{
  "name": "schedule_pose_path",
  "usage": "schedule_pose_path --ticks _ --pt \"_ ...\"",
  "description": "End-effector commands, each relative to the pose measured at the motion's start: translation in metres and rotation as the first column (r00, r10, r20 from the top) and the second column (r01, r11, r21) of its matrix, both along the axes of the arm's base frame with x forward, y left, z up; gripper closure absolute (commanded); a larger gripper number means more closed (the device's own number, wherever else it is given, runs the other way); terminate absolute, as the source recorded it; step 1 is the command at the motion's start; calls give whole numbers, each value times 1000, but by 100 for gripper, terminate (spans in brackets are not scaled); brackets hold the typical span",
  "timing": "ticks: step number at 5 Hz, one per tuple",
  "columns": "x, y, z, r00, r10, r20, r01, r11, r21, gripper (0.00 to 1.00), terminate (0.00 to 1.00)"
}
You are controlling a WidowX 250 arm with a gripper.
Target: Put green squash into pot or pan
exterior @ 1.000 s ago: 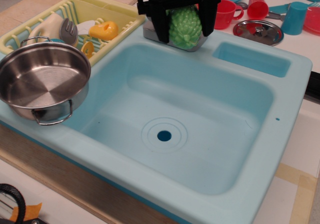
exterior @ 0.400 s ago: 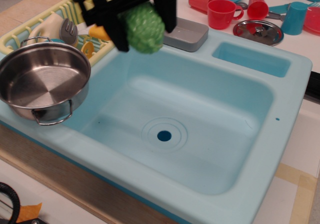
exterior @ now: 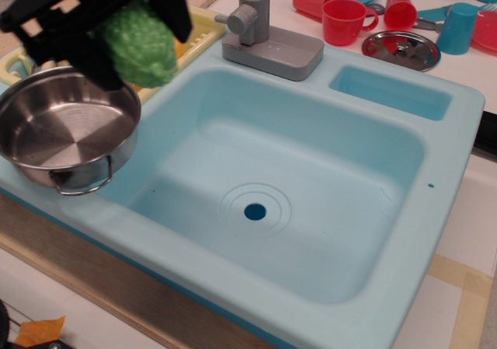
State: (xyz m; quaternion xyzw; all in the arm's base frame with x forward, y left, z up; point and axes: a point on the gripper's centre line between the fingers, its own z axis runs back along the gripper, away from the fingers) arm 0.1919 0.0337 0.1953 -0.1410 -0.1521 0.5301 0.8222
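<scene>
My black gripper (exterior: 128,42) is shut on the green squash (exterior: 140,46), a bright green bumpy oval toy. It holds the squash in the air at the upper left, over the far right rim of the pan. The shiny steel pan (exterior: 62,131) with wire loop handles sits on the sink's left front corner, empty inside. The gripper body hides most of the dish rack behind it.
A light blue sink basin (exterior: 272,186) with a drain fills the middle. A grey faucet (exterior: 260,30) stands at its back edge. A yellow dish rack (exterior: 198,22) lies behind the pan. Red cups (exterior: 342,19), a small steel dish (exterior: 400,50) and blue cups stand at the back right.
The gripper has carried the squash leftward and toward the front, from the faucet area across the rack to above the pan's rim. The faucet is now uncovered.
</scene>
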Motion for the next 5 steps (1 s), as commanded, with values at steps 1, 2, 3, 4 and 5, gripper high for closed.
schedule_pose_path --ticks 1,2,3,4,5 --pt "-11 18 0 999 53 10 -53 999 -13 100 0" --pt "-9 30 -8 999 30 19 -29 999 -36 0 0" --pt "-14 46 -19 1000 17 12 -16 998 -65 0 0" --pt "-14 46 -19 1000 17 12 -16 998 -65 0 0" --pt "-14 46 -19 1000 17 12 -16 998 -65 0 100"
